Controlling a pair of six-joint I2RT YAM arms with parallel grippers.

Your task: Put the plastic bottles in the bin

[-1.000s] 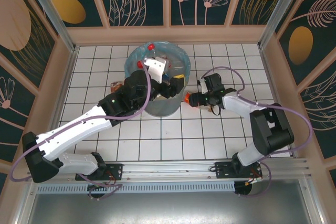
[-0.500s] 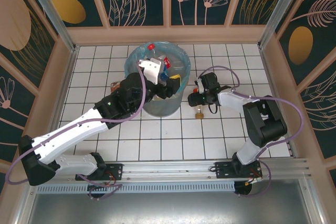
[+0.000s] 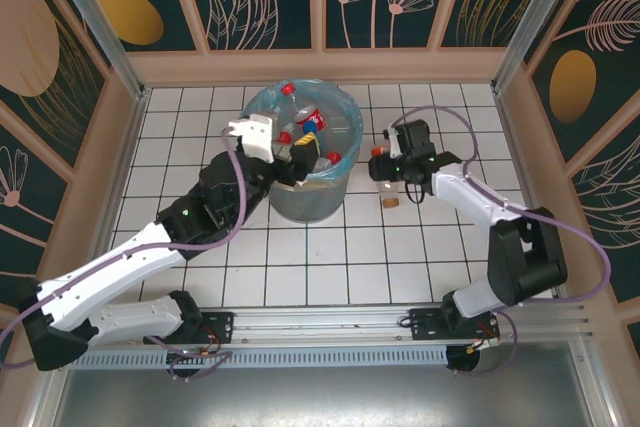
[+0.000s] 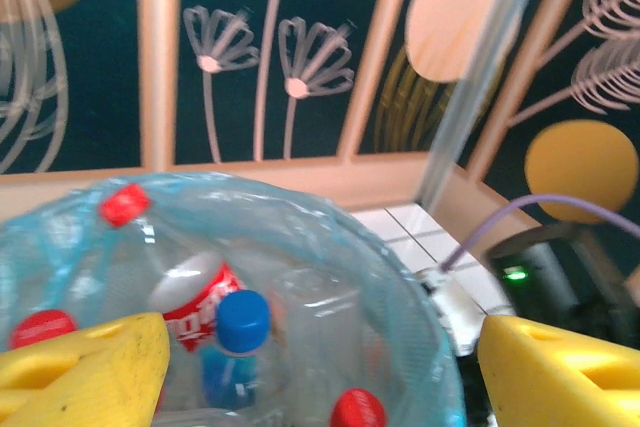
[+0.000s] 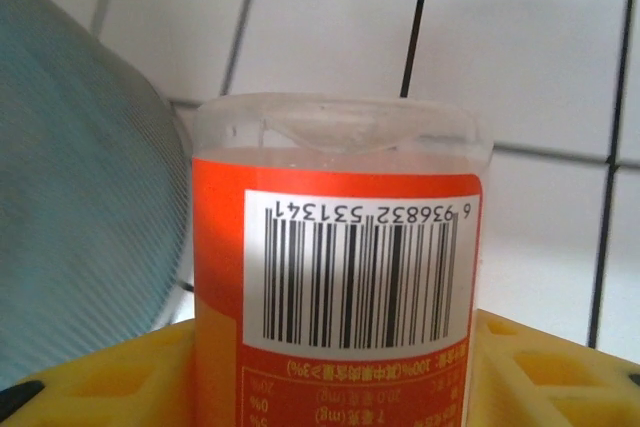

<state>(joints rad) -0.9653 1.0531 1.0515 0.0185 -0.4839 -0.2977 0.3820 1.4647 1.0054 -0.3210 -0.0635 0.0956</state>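
Right gripper [image 3: 384, 177] closing on an orange-labelled bottle [image 5: 335, 277], low over the tiles. Just to its left, bin [image 3: 300, 209]; above the bin's mouth, left gripper [image 4: 320, 367], jaws apart and empty, more bottles [image 4: 195, 297] lying beneath. Grasping step, probably. Firm hold on the smooth plastic needed first. Next: lift, swing left over the rim, release, minding the other arm.

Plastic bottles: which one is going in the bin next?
The orange-labelled bottle, between the right gripper's jaws just outside the bin wall. Other bottles lie inside the bin, with red and blue caps showing.
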